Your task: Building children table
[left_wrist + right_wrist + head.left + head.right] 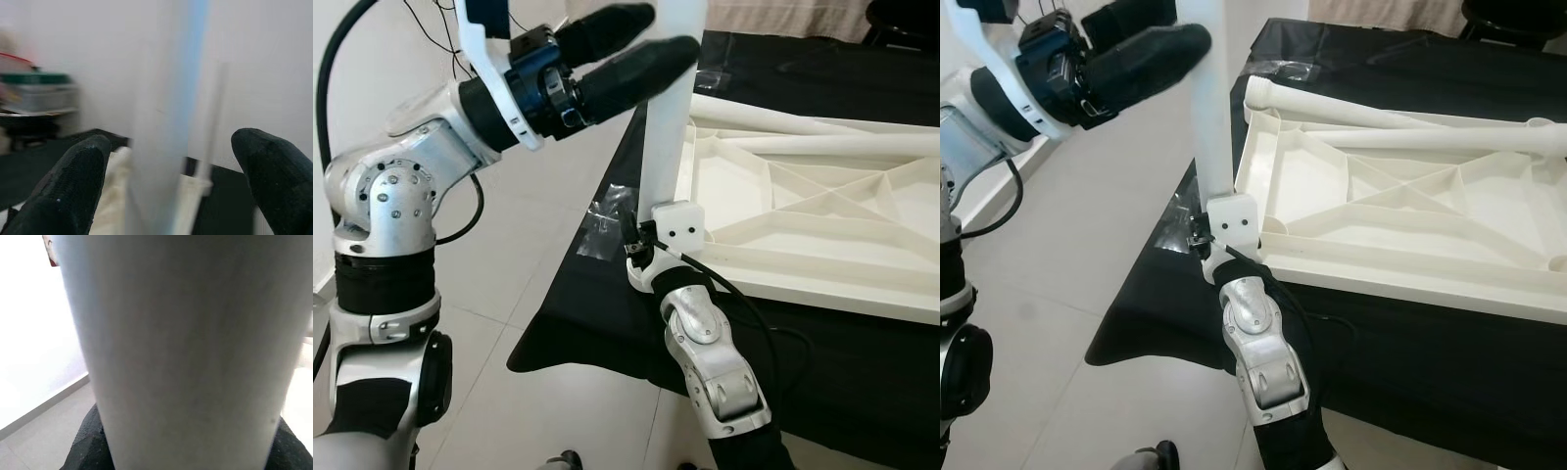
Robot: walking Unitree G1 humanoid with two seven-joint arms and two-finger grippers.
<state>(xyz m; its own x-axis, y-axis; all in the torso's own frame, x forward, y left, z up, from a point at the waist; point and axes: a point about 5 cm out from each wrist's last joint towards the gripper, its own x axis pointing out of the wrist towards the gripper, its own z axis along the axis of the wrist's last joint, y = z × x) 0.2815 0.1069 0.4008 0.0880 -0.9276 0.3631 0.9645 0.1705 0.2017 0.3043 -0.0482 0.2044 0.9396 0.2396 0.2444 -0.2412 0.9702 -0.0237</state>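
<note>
White plastic leg (668, 117) is held upright beside the near left corner of the upturned children's table (1410, 206) on the black-draped tabletop (1449, 323); right pincer (636, 253) clamps its base, left pincer (622, 49) brackets it wide up high; bring it over the corner socket, then press straight down, keeping it plumb.

The left silver arm (386, 196) bends at the elbow near nine o'clock and reaches up toward one o'clock, ending in the left gripper of two long black fingers (631, 44). Its jaws stand apart, one finger (68, 188) on each side of an upright white table leg (671, 108). The right silver arm (710, 357) rises from six o'clock toward the centre, its right black-fingered gripper (634, 245) pressed close against the foot of that leg; its finger state is hidden
</note>
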